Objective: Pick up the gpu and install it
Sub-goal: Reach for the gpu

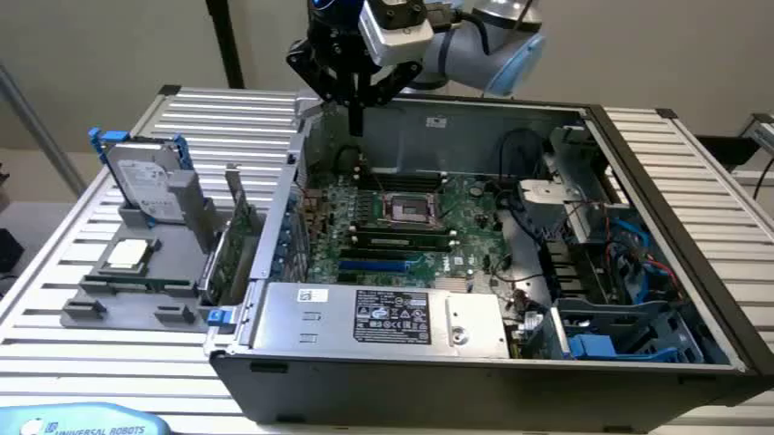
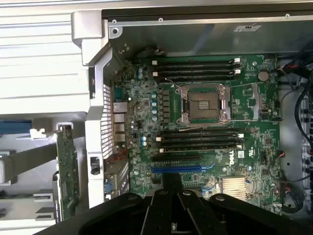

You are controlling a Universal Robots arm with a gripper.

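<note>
- Gpu (image 1: 239, 243): standing on edge in a slot of the grey holder (image 1: 109, 306), in the left part of the exterior view, just outside the side wall of the open computer case (image 1: 484, 367). Green board side showing, silver bracket at one end.
- Same gpu (image 2: 66, 171) seen from the wrist view: outside the case wall, untouched.
- Gripper (image 1: 357, 120): hanging in the upper middle of the exterior view, pointing down over the far side of the case. Fingers drawn together, nothing between them.
- From the wrist view, gripper (image 2: 172, 183) poised over the motherboard (image 2: 244, 161), well apart from the gpu.
- Blue expansion slot (image 2: 182, 169): bare, no card seated in it. Processor socket (image 2: 204, 104) open and empty too; memory sticks (image 2: 195, 68) seated on either side of it.
- Elsewhere on the holder: hard drive in its blue frame (image 1: 145, 181) upright, processor chip (image 1: 130, 256) lying flat, both apart from the gripper.
- Holder and case both resting on the slatted surface (image 1: 677, 163).
- Progress, as a judgement: nothing done so far. Gpu not yet grasped, slot not yet filled. Both the pick-up and the install left to do.
</note>
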